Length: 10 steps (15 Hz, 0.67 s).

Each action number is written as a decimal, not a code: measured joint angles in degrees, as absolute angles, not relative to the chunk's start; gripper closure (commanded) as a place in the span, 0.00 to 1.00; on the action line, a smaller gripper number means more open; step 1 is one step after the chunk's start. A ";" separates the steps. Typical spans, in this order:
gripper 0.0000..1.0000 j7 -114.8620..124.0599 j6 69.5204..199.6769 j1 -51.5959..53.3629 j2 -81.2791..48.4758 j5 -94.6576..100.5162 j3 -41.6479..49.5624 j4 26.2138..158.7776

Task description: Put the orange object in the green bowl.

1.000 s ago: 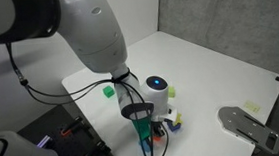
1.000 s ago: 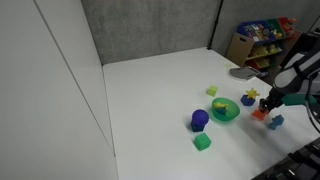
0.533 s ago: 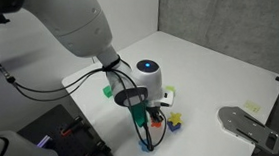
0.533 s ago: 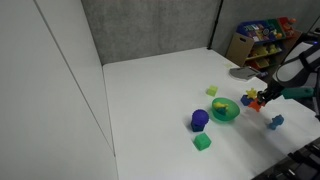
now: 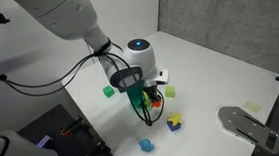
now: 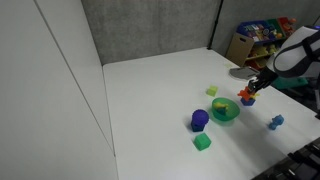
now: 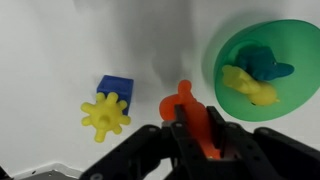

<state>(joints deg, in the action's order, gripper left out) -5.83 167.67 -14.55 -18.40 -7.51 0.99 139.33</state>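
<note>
My gripper is shut on the orange object, a small orange-red piece with a knob at its end, and holds it above the white table. The green bowl lies just to the upper right in the wrist view, with a teal piece and a yellow piece inside. In an exterior view the gripper hovers with the orange object just beside the far rim of the green bowl. In an exterior view the gripper hides most of the bowl.
A blue block and a yellow star piece lie left of the gripper. A round purple piece, a green cube, a yellow-green block and a light blue piece stand around the bowl. The table edge is near.
The gripper has risen with the orange object and moved from beside the light blue piece toward the green bowl. The arm has swung up and back.
</note>
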 measured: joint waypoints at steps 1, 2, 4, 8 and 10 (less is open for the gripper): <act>0.91 -5.65 167.67 -13.88 -18.19 -7.70 0.44 139.30; 0.91 -5.39 167.67 -13.17 -18.16 -7.91 -0.03 139.26; 0.91 -4.66 167.67 -11.67 -18.20 -8.21 -1.10 139.25; 0.91 -1.86 167.67 -7.36 -19.39 -8.08 -1.14 139.15; 0.91 0.83 167.67 -4.63 -20.69 -7.19 0.53 138.90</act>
<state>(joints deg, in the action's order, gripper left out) 0.83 167.67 -4.63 -20.69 -7.19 0.53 138.90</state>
